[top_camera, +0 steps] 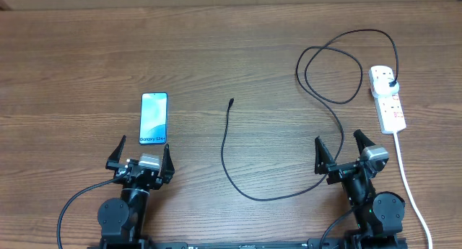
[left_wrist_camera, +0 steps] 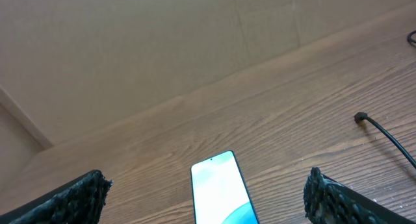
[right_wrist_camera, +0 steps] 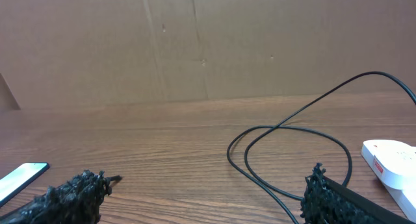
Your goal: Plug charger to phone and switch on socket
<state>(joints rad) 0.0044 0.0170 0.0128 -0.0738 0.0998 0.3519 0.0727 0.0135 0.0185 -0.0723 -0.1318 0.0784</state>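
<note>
Both claws sit nearest, raised at the near edge: the left claw (top_camera: 144, 143) and the right claw (top_camera: 337, 136) each stand wide with nothing between the fingers. Under the right claw the bench (top_camera: 86, 47) is crossed by the charger's cable. The socket (top_camera: 388, 97) lies along the right edge, and the charger's plug (top_camera: 390, 82) seems to be seated at its far end. The phone (top_camera: 153, 109) lies flat, screen up, left of centre and just beyond the left claw. The charger (top_camera: 225, 155) loops toward the far right corner, sweeps back to the near edge, then runs to mid-bench, where its connector tip (top_camera: 231, 102) lies free, well apart from the phone.

Nothing is grasped yet. I judge it best to pinch the cable just behind the tip while the other claw braces the phone. The phone's port is not visible. The wood between tip and phone is open, but the loops beside the right claw could snag.
</note>
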